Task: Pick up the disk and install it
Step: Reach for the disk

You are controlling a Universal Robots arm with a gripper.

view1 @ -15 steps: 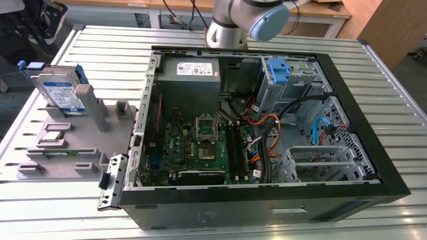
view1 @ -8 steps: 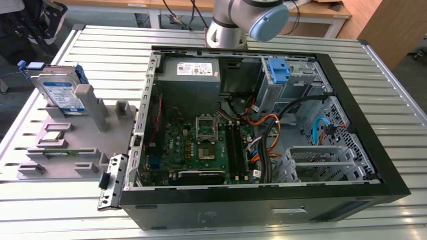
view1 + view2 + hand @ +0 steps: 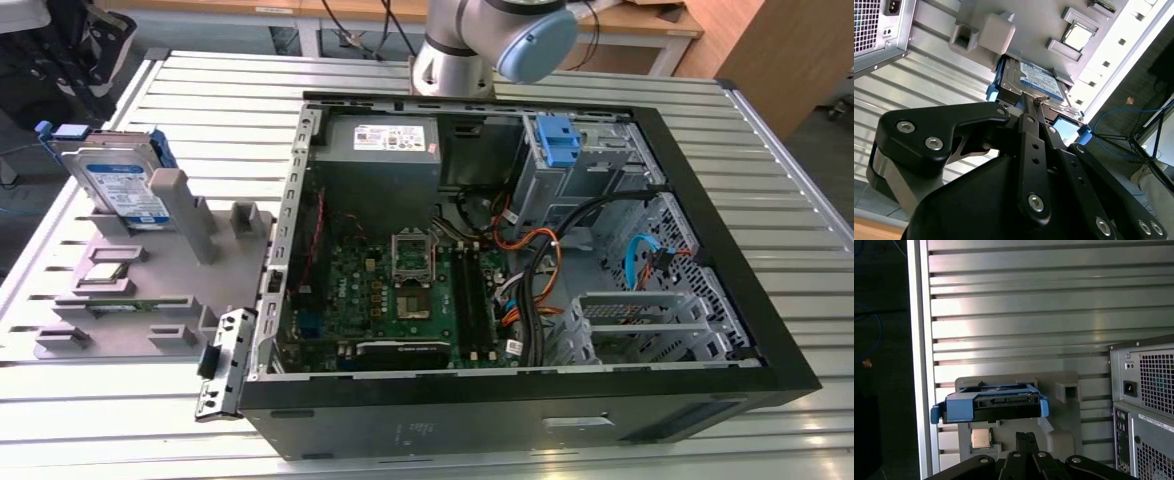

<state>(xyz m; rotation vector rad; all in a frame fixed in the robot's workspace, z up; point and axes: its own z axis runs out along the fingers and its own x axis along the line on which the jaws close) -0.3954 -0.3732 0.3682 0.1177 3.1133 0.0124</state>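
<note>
**Disk stands in its holder, jaws together and holding nothing**

The disk [image 3: 118, 186] stands on its edge in a grey holder [image 3: 160, 262] on the slatted metal worktop [image 3: 214, 90]. It is at the exterior view's left, outside the open computer case [image 3: 754, 335]. Its blue-and-white label faces outward, and blue rails run along its sides. The case lies just beside the holder, with the power supply [image 3: 380, 140] and a blue bracket [image 3: 557, 140] inside it at the far end. The arm [image 3: 487, 40] stands behind the case, with its gripper above the disk. In both wrist views the black jaws are pressed together with nothing between them, and the disk is beyond their tips. A small square chip [image 3: 980, 438] lies on the holder near the disk.
</note>
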